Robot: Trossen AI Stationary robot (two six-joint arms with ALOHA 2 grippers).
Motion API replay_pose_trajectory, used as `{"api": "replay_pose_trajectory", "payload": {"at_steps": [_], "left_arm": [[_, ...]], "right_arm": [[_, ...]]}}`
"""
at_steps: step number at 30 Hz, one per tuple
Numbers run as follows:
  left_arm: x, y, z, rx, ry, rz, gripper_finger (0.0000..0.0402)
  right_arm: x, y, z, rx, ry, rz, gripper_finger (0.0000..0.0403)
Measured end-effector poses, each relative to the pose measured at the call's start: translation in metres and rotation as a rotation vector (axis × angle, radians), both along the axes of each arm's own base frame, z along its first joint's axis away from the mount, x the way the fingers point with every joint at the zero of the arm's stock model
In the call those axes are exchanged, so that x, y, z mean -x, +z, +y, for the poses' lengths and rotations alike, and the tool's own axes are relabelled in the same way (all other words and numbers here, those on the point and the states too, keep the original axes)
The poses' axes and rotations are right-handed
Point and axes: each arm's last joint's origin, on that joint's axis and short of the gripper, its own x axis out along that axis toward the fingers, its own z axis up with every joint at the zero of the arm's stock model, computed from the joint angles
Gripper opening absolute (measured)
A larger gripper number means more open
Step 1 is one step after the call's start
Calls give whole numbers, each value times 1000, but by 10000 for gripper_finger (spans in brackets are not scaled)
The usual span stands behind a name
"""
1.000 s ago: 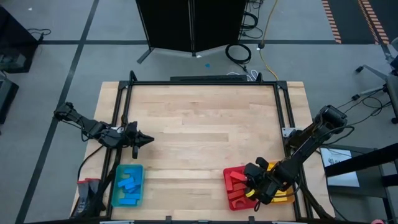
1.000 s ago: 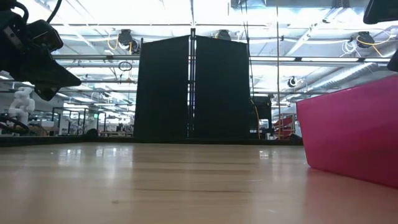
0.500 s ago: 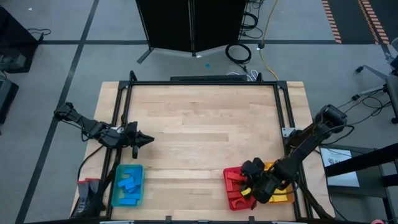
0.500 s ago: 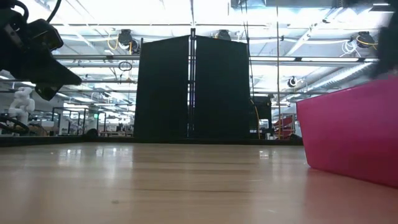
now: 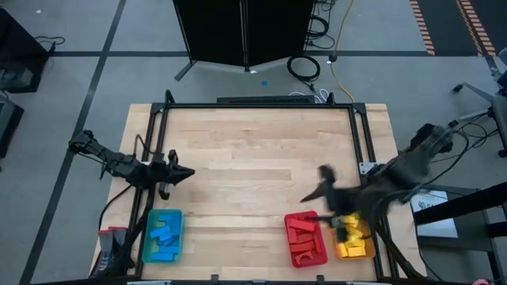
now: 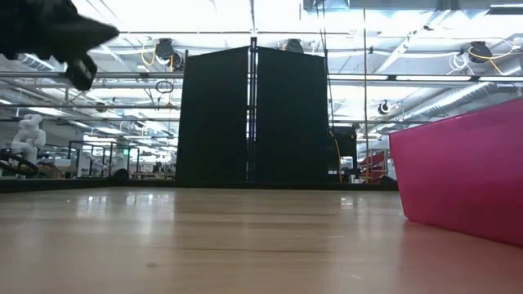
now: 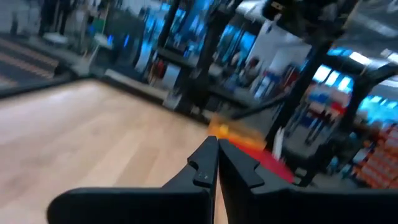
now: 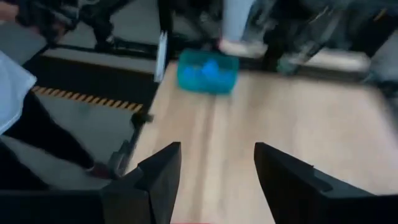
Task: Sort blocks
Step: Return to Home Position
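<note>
The blocks lie sorted by colour in three trays along the table's near edge: blue blocks in a blue tray, red blocks in a red tray, yellow blocks in an orange tray. My right gripper hangs high above the table, just beyond the red tray, blurred. Its fingers stand open with nothing between them. My left gripper is shut and empty by the table's left edge, pointing level toward the right.
A black metal frame runs around the wooden tabletop. The red tray's wall fills the right of the low view. Beside the table, a person's white sleeve shows in the right wrist view.
My right gripper has risen quickly from over the red and orange trays and swung toward the table's middle, uncovering the blocks in both trays. My left gripper has tipped up to level and stands a little higher. The trays have stayed where they were.
</note>
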Motion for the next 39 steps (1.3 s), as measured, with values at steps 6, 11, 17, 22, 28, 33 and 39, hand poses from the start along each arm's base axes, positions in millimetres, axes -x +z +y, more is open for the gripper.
{"api": "replay_pose_trajectory", "payload": {"at_steps": [6, 11, 17, 22, 28, 33, 39], "left_arm": [[1, 6, -5, -83, -170, -70, 17], [3, 7, -11, -140, -408, -101, 17], [4, 7, -12, -111, -449, -97, 17], [4, 7, -13, -112, -471, -99, 17], [7, 7, -18, -150, -657, -122, 17], [8, 4, -19, -250, -702, -134, 17], [6, -11, -17, -283, -663, 19, 17]], "right_arm": [[70, 29, -52, 201, -227, -5, 199], [110, 13, -77, 121, -182, -193, 199], [144, -39, -100, -45, 121, -657, 199], [155, -106, -101, -126, 332, -953, 199], [146, -178, -91, -205, 341, -962, 199], [143, -206, -89, -215, 323, -934, 199], [141, -216, -87, -195, 337, -853, 199]]}}
